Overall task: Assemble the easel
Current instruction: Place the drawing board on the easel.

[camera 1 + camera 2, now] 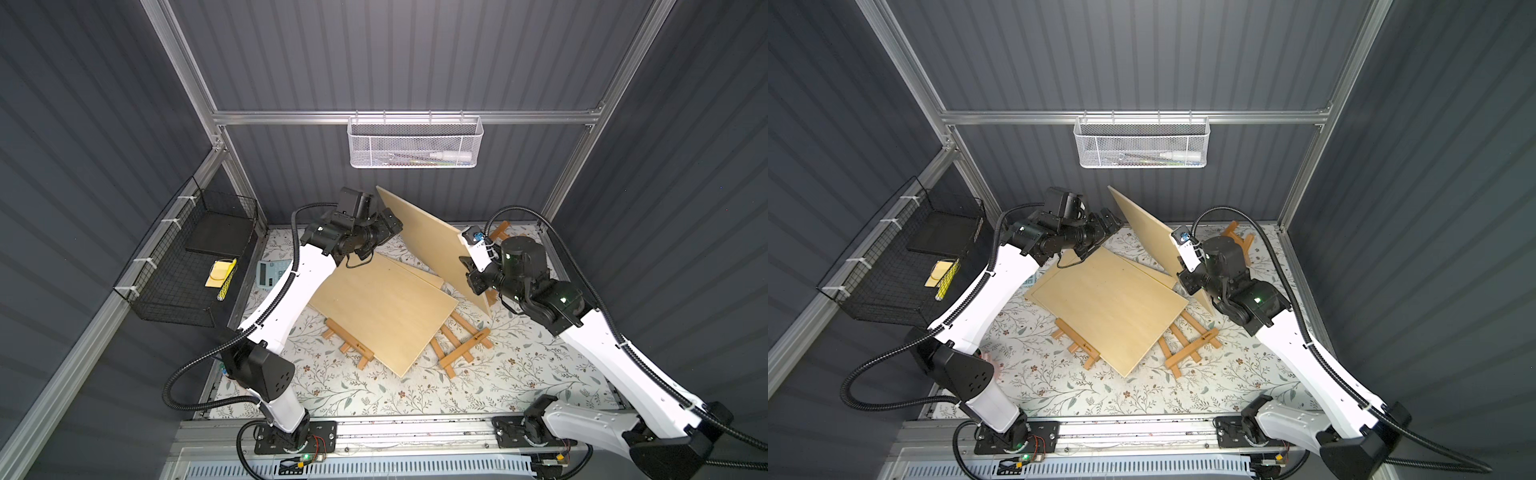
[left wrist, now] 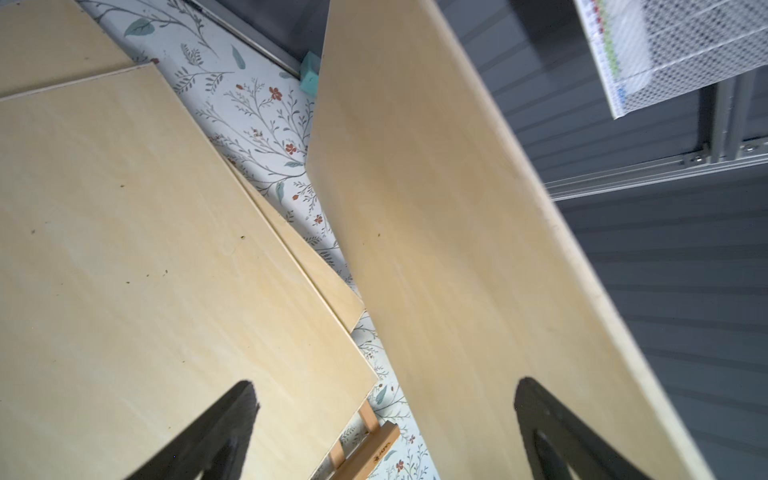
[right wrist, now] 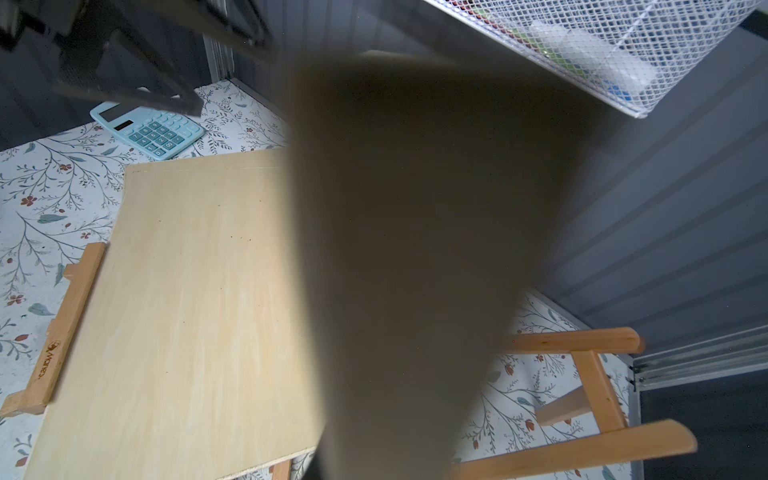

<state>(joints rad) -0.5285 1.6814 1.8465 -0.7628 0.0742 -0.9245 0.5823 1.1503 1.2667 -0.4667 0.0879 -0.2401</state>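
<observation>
A pale wooden board (image 1: 428,237) (image 1: 1150,232) stands tilted up off the table, with my right gripper (image 1: 478,274) (image 1: 1187,278) shut on its lower right edge. In the right wrist view this board (image 3: 415,249) is a dark blur that hides the jaws. My left gripper (image 1: 390,226) (image 2: 384,384) is open beside the board's upper left part and holds nothing. Two more boards (image 1: 382,311) (image 1: 419,274) lie stacked flat over two folded wooden easels (image 1: 349,340) (image 1: 461,345). A third easel (image 1: 498,232) (image 3: 590,374) stands at the back right, behind the right arm.
A light blue calculator (image 1: 268,272) (image 3: 147,129) lies at the table's back left. A black wire basket (image 1: 187,266) hangs on the left wall and a white mesh basket (image 1: 415,143) on the back rail. A small teal block (image 2: 309,75) sits by the back edge.
</observation>
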